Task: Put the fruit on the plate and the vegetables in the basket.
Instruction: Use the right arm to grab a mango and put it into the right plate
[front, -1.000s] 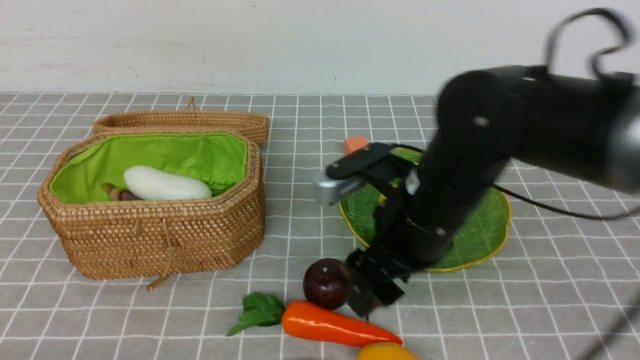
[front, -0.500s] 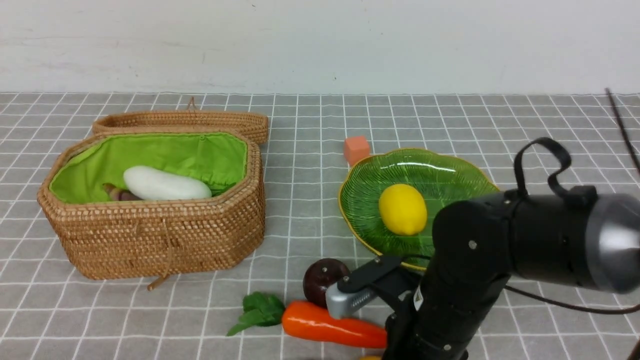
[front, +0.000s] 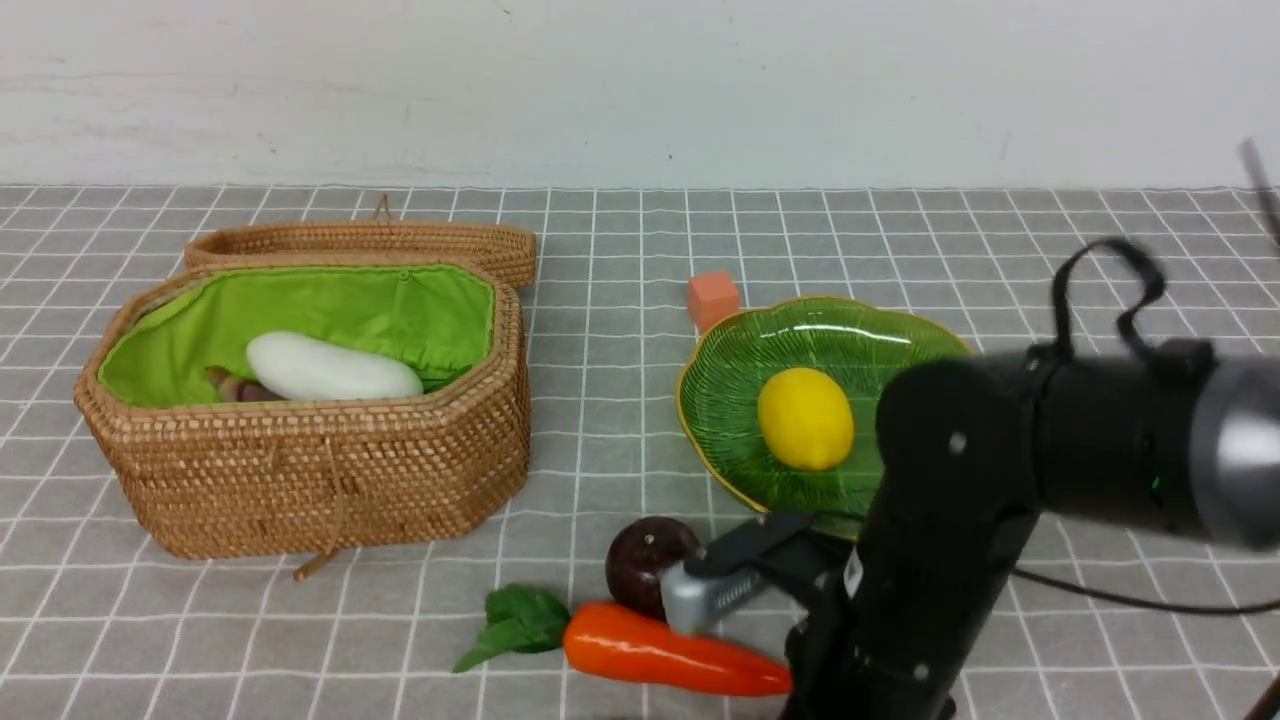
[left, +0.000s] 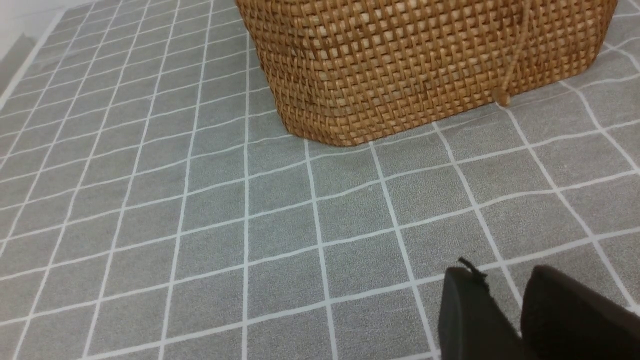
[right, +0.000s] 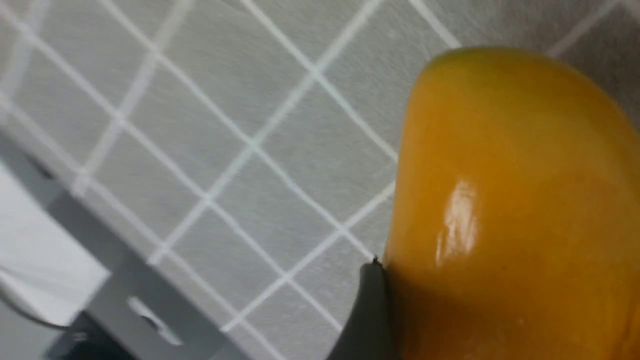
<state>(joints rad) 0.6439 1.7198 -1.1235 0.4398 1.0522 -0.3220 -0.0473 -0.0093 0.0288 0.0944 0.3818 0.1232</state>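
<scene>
Presently: right fingers (right: 370, 310) carrying the mango (right: 510, 210)

The pair is clamping the mango and carrying it off its place on the table. The left fingers (left: 465, 315) are hanging slightly apart, empty, near the basket (left: 425, 60). The lemon (front: 805, 418) is sitting on the plate (front: 850, 340); the radish (front: 330, 368) is lying in the basket.

The right arm (front: 950, 500) swung off the plate (front: 850, 340) toward the near edge of the table (front: 600, 250), uncovering the lemon (front: 805, 418). Its lower part sank out of the front view, and the mango (right: 505, 200) at that edge, visible 1 second ago, became hidden behind it.
</scene>
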